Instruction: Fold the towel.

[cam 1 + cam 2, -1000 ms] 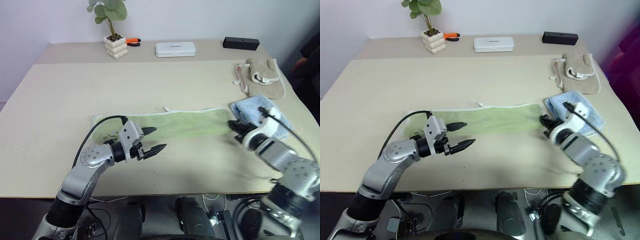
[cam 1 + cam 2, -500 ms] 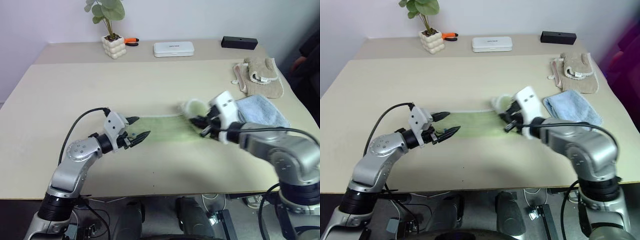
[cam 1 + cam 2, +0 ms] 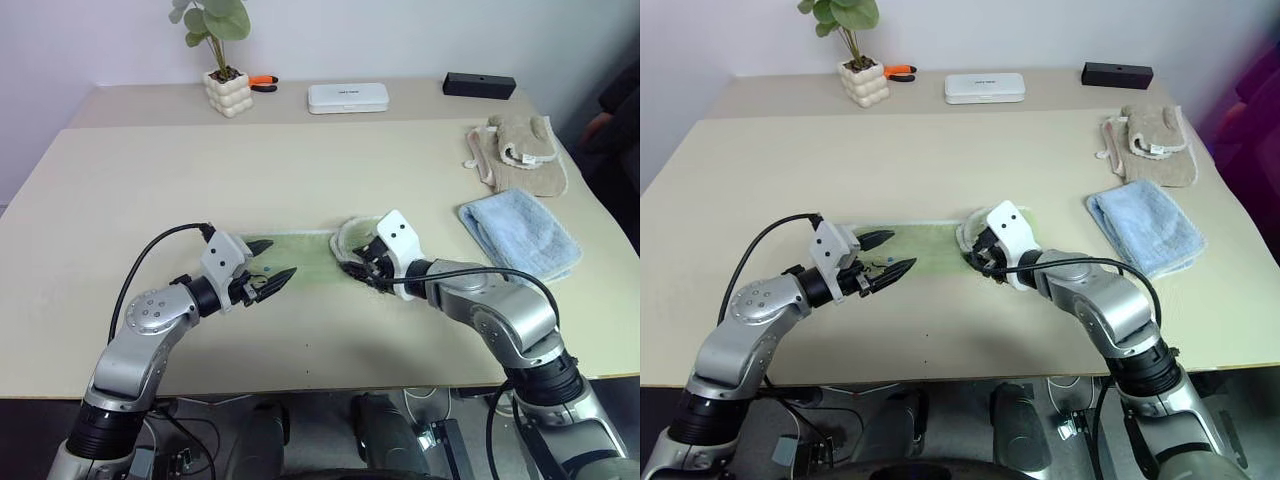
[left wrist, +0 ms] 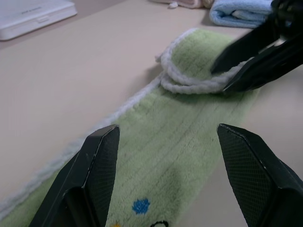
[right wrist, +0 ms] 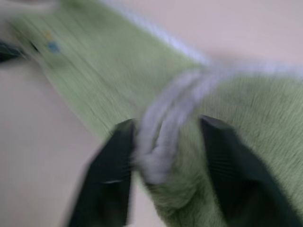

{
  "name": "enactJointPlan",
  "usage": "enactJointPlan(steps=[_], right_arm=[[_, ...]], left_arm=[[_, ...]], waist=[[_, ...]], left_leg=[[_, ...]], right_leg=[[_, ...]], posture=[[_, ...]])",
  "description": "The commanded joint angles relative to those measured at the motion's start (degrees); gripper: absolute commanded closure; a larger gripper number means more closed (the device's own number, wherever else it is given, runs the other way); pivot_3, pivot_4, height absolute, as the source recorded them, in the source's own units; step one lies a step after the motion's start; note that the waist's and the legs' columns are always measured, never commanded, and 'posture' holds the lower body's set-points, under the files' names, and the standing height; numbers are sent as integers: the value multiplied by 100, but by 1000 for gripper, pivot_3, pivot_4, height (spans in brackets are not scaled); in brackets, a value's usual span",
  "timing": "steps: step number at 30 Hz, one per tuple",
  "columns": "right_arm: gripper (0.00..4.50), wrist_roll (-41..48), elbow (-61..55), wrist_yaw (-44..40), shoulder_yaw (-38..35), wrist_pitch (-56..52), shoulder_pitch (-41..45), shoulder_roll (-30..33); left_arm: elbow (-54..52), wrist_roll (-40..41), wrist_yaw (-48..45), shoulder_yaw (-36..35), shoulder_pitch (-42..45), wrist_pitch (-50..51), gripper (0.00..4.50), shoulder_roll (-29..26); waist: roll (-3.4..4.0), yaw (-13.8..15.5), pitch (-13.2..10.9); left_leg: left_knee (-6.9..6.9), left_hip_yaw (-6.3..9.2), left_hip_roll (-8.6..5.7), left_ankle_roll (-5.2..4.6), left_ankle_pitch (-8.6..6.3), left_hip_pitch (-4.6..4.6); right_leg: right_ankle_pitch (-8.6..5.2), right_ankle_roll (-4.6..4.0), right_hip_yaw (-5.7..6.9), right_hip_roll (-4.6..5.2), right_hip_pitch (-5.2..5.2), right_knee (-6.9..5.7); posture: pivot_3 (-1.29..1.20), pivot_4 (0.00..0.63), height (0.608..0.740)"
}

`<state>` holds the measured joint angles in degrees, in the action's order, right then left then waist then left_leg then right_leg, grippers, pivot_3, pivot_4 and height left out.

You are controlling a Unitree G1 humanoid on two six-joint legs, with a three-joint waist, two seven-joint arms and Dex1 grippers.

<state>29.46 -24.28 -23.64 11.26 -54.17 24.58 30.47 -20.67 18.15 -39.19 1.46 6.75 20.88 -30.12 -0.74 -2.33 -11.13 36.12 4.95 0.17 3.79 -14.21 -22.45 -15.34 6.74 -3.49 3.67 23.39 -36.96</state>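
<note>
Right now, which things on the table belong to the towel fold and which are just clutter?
In play:
light green fluffy terry towel, right end doubled over
right tool at that fold
left tool, open over the other end

Clutter:
folded light blue towel
beige mitt-like cloth
potted plant
white flat case
black box

wall [image 3: 420, 30]: plain pale lilac | table [image 3: 300, 170]: beige, second table butted at far edge | light: even
</note>
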Motion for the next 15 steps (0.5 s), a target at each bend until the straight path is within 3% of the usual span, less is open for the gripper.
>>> enactJointPlan(steps=[1,3,4,11,15], right_arm=[[1154,355,-681,-453,-641,262,-159,195],[1154,719,-681,-581,-1153,221,-241,172],[1399,738,-481,-481,-1330,180,-206,99],[4461,-381,899,-434,-779,1151,19,-64],[4461,-1057,1772,-724,-5,1995,-177,-367]], left_arm=[[-266,98,26,-120,-106,27,1139,-20],[-353,179,64,-197,-230,105,1139,-7],[-409,228,85,-235,-310,141,1139,1],[-872,656,322,-429,-829,596,1139,120],[-1134,1018,607,-654,-1318,958,1139,293]], waist=[[0,1,0],[0,5,0],[-1,4,-1],[-3,-17,1],[-7,-29,3]], left_leg=[[0,0,0,0,0,0],[-1,0,0,0,0,0],[0,0,0,0,0,0],[-1,-3,2,0,0,6],[-4,-3,4,0,0,4]], right_leg=[[0,0,0,0,0,0],[0,0,0,0,0,1],[0,0,0,1,-2,1],[1,-3,0,-1,-2,-1],[1,-2,0,-2,2,0]], posture=[[0,150,737],[0,150,737],[0,150,737],[0,150,737],[0,150,737]])
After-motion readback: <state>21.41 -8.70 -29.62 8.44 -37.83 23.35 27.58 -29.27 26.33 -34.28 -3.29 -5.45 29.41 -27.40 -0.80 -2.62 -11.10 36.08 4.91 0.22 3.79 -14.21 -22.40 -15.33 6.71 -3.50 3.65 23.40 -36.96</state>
